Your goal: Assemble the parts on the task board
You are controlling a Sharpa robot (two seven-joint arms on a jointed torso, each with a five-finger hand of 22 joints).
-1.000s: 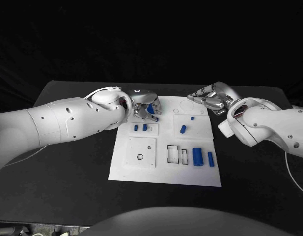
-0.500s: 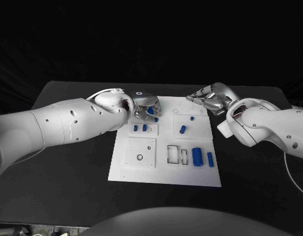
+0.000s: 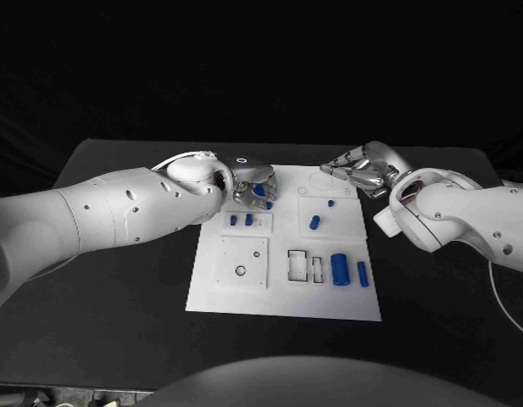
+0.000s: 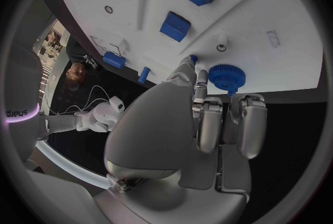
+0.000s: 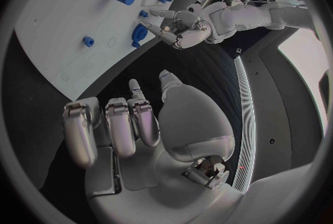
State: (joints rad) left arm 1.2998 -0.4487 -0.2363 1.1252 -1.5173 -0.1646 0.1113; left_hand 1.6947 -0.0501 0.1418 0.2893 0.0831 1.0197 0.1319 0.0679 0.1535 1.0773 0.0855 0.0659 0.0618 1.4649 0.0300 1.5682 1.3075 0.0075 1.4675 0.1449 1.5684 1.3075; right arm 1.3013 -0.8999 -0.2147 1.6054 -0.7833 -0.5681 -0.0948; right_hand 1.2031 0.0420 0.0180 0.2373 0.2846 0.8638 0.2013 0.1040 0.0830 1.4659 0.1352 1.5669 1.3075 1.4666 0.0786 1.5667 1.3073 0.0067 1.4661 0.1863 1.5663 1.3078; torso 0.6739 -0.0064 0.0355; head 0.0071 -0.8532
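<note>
two hands at task board [image 3: 213,292] far end | left hand [image 3: 252,185] fingers at small blue part beside blue gear | right hand [image 3: 361,173] curled, nothing held

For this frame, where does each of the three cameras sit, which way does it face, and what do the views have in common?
Head view: on the robot's head, looking down at the task board; both arms enter, left hand, right hand.
Left wrist view: behind the left hand, facing the board and a blue gear.
Right wrist view: behind the right hand, facing the board.
Shared: the right wrist view also shows the left hand and gear.
</note>
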